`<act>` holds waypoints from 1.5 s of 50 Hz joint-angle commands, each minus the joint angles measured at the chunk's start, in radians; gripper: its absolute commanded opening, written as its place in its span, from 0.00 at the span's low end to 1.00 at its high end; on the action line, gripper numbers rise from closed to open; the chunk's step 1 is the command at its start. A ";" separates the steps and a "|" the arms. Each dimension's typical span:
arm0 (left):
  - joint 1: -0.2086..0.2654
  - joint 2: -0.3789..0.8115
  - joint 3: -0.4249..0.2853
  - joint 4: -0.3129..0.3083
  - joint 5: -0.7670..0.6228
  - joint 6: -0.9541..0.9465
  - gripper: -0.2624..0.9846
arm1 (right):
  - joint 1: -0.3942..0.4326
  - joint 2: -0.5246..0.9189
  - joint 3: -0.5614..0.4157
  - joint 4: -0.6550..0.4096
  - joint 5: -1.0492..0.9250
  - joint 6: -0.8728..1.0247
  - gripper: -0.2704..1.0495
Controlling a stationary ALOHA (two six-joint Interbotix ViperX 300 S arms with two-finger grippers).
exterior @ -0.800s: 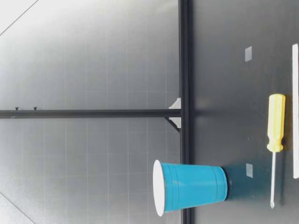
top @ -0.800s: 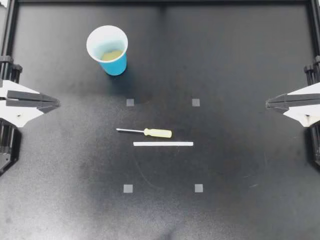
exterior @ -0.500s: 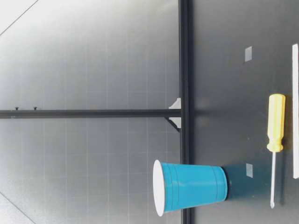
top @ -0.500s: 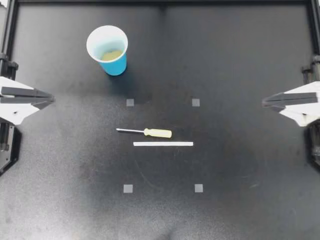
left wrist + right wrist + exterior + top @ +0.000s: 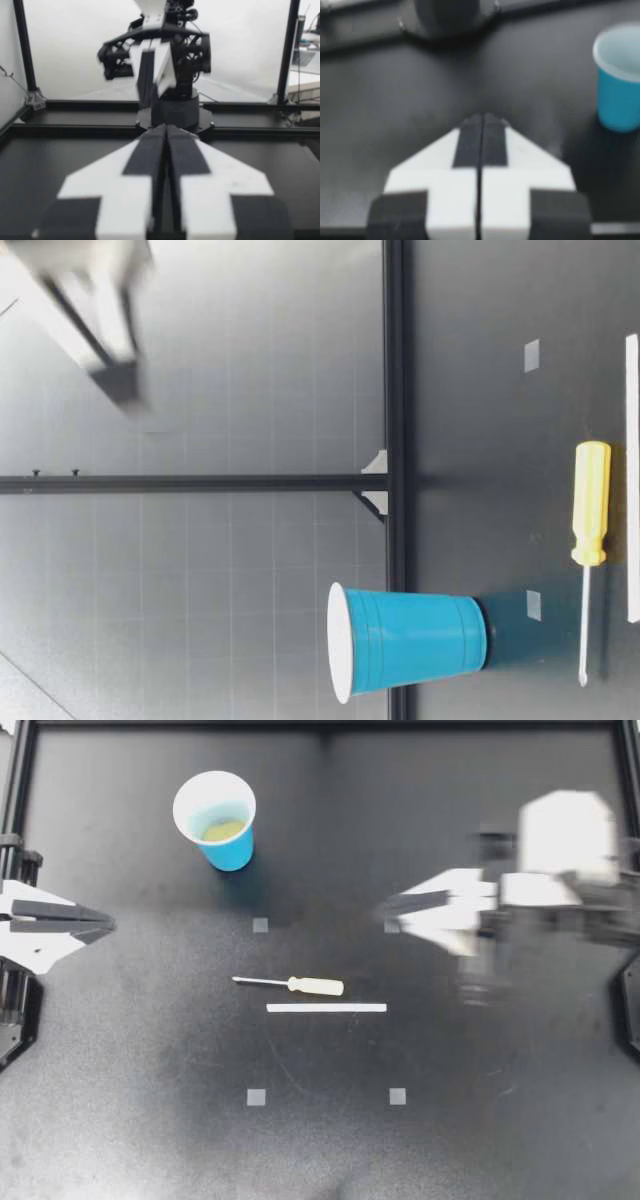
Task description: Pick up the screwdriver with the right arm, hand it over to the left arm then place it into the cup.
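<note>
You are working the pickup: your right pincer [image 5: 384, 905] is hovering clenched and empty near the yellow-handled screwdriver [image 5: 300, 985], which is lying flat on the black table [image 5: 500, 1120], well apart from the blue plastic cup [image 5: 232, 848]. Next, likely: spreading it and lowering over the handle.

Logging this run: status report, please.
Right gripper shut, empty, above table. Left gripper shut, at table edge. Screwdriver flat, untouched. White strip beside it, not touching.
</note>
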 commanded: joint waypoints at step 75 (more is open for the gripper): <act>0.000 0.008 0.028 -0.003 -0.006 0.003 0.31 | 0.018 0.732 -0.614 -0.078 0.686 -0.012 0.67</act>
